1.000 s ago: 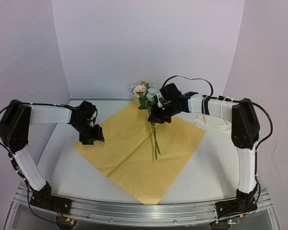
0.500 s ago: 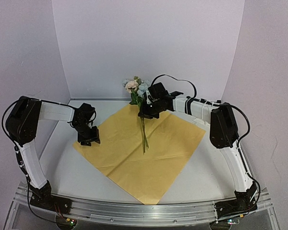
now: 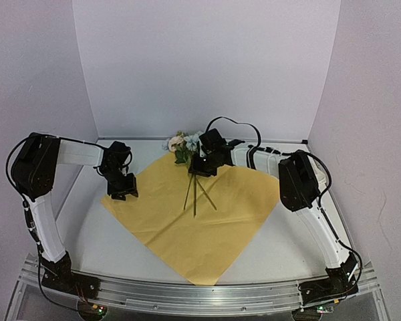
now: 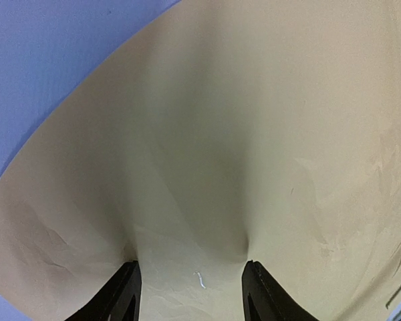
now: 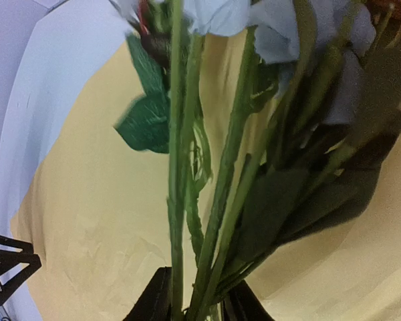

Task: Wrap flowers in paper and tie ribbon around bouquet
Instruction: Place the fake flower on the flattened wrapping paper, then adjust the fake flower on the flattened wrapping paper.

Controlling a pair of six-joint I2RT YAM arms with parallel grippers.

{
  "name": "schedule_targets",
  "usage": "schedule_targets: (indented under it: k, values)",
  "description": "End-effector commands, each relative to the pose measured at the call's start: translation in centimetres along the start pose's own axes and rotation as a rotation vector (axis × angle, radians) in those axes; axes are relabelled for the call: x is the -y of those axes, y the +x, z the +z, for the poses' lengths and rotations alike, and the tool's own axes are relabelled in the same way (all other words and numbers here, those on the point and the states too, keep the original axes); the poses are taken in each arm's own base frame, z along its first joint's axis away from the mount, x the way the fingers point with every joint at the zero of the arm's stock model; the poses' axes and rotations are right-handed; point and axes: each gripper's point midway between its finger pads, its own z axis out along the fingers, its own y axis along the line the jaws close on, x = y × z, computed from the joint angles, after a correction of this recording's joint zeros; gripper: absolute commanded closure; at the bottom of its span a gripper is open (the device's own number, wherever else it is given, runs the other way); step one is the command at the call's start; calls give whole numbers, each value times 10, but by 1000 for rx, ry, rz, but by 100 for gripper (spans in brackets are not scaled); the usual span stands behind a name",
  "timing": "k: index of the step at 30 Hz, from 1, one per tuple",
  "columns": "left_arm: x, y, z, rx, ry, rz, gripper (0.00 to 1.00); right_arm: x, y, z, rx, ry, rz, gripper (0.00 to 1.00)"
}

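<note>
The paper [image 3: 187, 234] lies flat on the table [image 3: 87, 224] as a diamond, yellow face up. The flowers [image 3: 180, 142] lie at its 12 o'clock corner with stems fanning toward 6 o'clock, probably so the sheet can be rolled around them.

The right gripper [image 3: 202, 166] straddles the stems below the blooms. Its jaws are partly apart, and whether they clamp cannot be told. Its arm reaches in low from 3 o'clock.

The left gripper [image 4: 190, 267] is half open and holds nothing. Its tips press the 9 o'clock corner, likely to pin the sheet, with the wrist pointing down.
</note>
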Motion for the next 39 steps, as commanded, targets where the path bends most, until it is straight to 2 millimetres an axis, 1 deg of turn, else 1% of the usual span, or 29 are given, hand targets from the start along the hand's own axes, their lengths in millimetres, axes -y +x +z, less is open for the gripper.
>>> schedule_targets:
  k: [1,4,6,8,10,13,15,16,17,20,23,25,28,30,32,34,35,38,39]
  values:
    - [-5,-21,-1,24,6,-6,46,-6,-15,-15,69,26,-3,58]
    - [-5,-26,-1,26,12,-7,46,-4,-18,-22,75,49,10,45]
    - [-4,-28,-1,30,15,-7,46,-6,-22,-30,84,53,19,41]
    - [-3,-30,-1,31,17,-4,46,-9,-23,-37,81,54,29,35]
    - [-3,-31,-1,32,17,-2,46,-13,-24,-49,77,50,33,29]
    - [-5,-33,0,33,16,-2,46,-7,-20,-69,75,92,30,23]
    - [-4,-34,-1,34,23,1,45,0,-12,-83,65,123,21,19]
    - [-2,-36,-2,38,30,6,45,5,-4,-88,51,137,17,17]
    - [0,-37,-4,42,37,11,45,10,3,-93,36,148,12,16]
    - [8,-44,-13,63,64,32,42,12,13,-115,22,150,-3,16]
    - [20,-56,-33,110,96,57,39,11,30,-124,-45,129,-8,26]
    - [32,-60,-49,142,121,77,38,11,43,-125,-99,123,-4,33]
    - [56,-53,-63,158,169,120,39,14,60,-119,-146,142,-27,35]
    - [71,-42,-64,141,201,137,40,12,65,-111,-168,157,-46,31]
    - [80,-31,-61,119,232,134,42,4,66,-103,-177,171,-83,25]
    - [83,-21,-57,100,250,125,44,3,66,-92,-173,210,-120,18]
    - [84,-15,-54,89,260,121,44,6,68,-85,-174,236,-132,15]
    - [84,-1,-47,57,278,109,46,12,70,-70,-165,306,-154,12]
    - [84,4,-44,49,281,108,47,14,74,-66,-173,324,-156,12]
